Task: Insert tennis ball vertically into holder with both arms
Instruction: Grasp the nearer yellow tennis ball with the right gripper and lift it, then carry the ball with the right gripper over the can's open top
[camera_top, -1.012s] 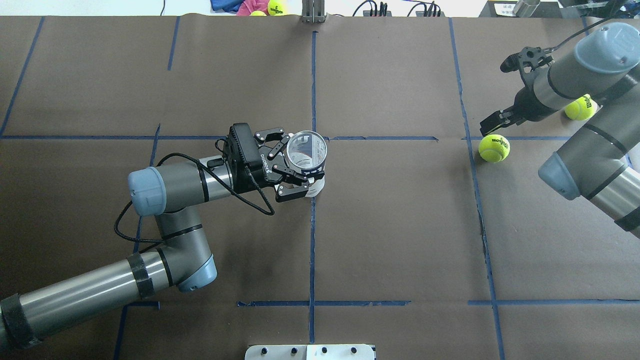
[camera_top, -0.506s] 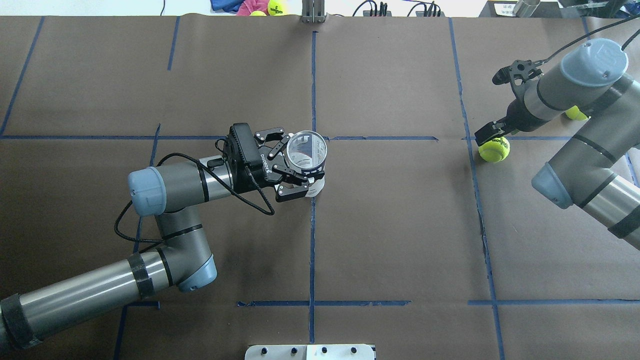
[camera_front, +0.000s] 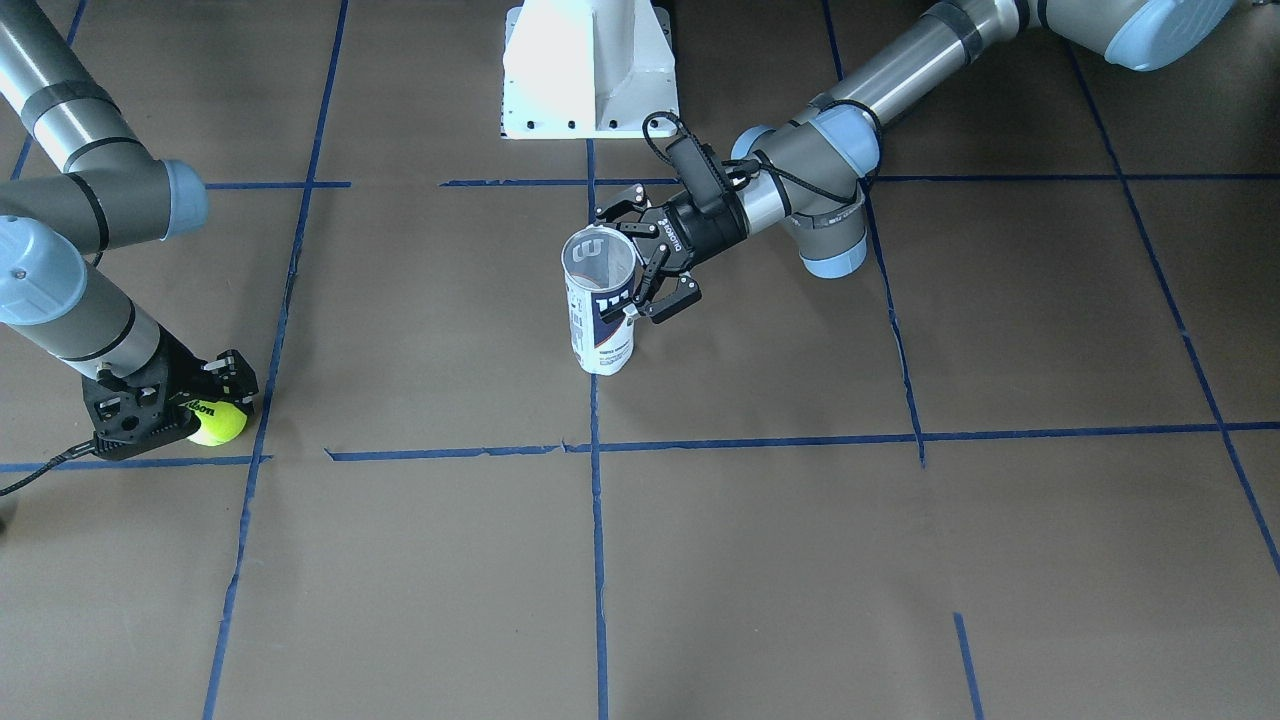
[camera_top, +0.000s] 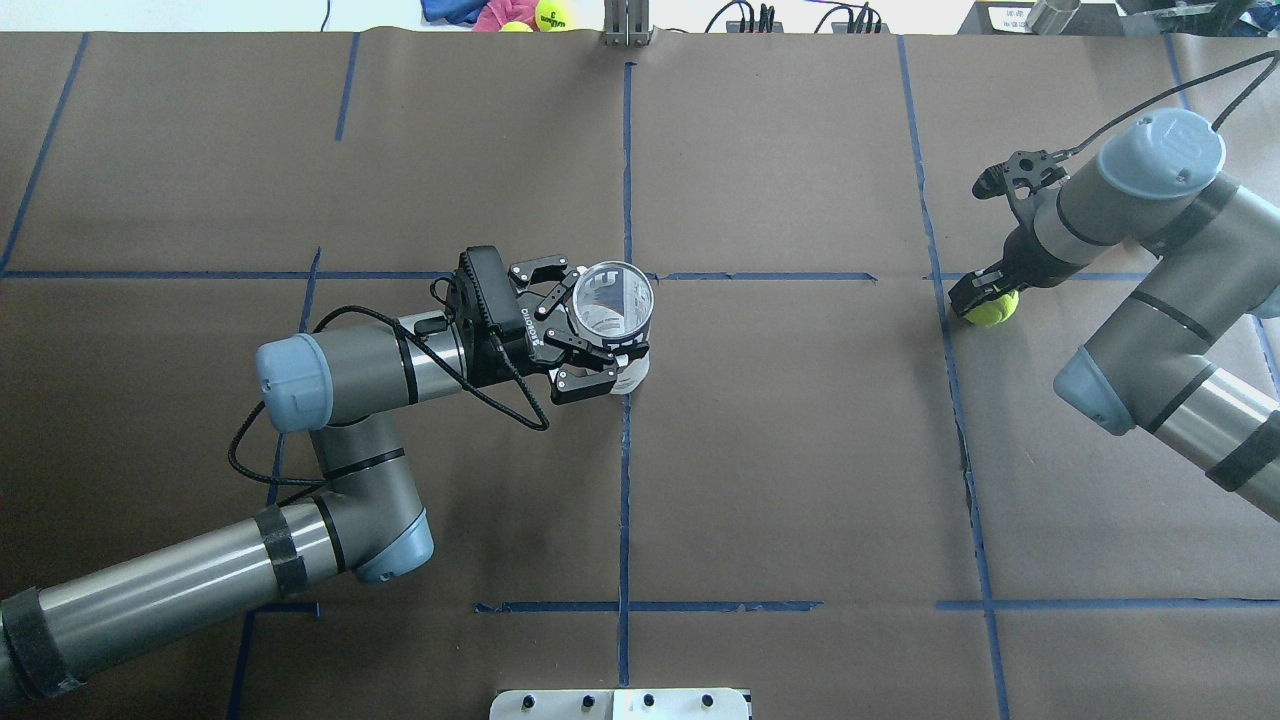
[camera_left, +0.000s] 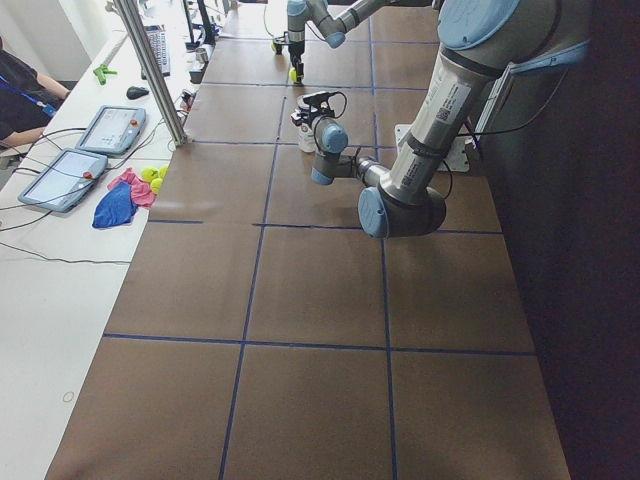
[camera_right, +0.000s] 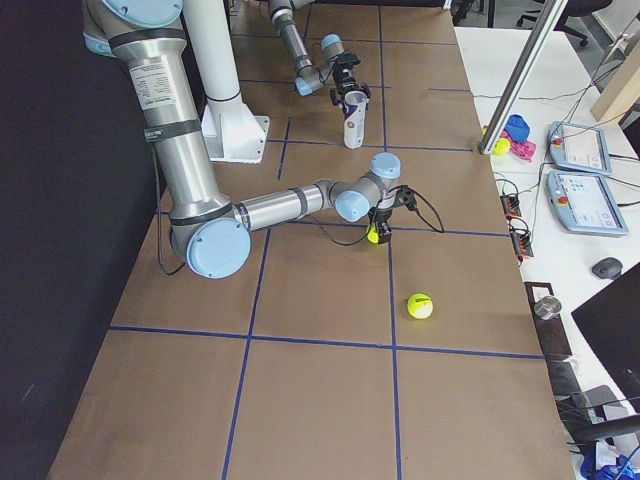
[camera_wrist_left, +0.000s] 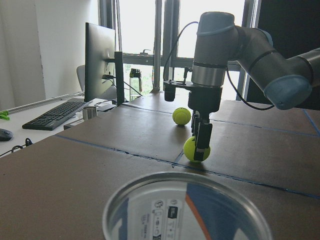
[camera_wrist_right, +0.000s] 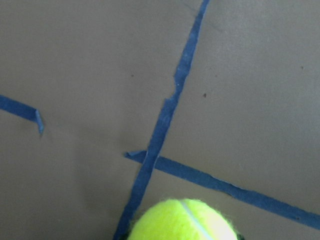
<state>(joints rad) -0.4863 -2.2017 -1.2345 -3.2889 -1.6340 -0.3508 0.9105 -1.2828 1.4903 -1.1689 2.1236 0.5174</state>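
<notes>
The holder (camera_top: 613, 300), a clear can with a white and navy label, stands upright and open-topped near the table's middle; it also shows in the front view (camera_front: 598, 320). My left gripper (camera_top: 568, 328) comes in from the side and is shut on the holder's upper part. The tennis ball (camera_top: 995, 312) lies on the table at the right. My right gripper (camera_top: 985, 298) points down with its fingers on either side of the ball, still open. The left wrist view shows the ball (camera_wrist_left: 192, 149) resting on the table under that gripper. It fills the bottom edge of the right wrist view (camera_wrist_right: 182, 220).
A second tennis ball (camera_right: 420, 305) lies further right, beyond the right arm; it also shows in the left wrist view (camera_wrist_left: 181, 116). The white pedestal base (camera_front: 590, 70) stands at the robot's side. Cloths and more balls (camera_top: 500, 12) lie past the far edge.
My right arm has swung left and lowered its gripper over the tennis ball. The second ball is now hidden behind that arm. The left arm and holder have not moved.
</notes>
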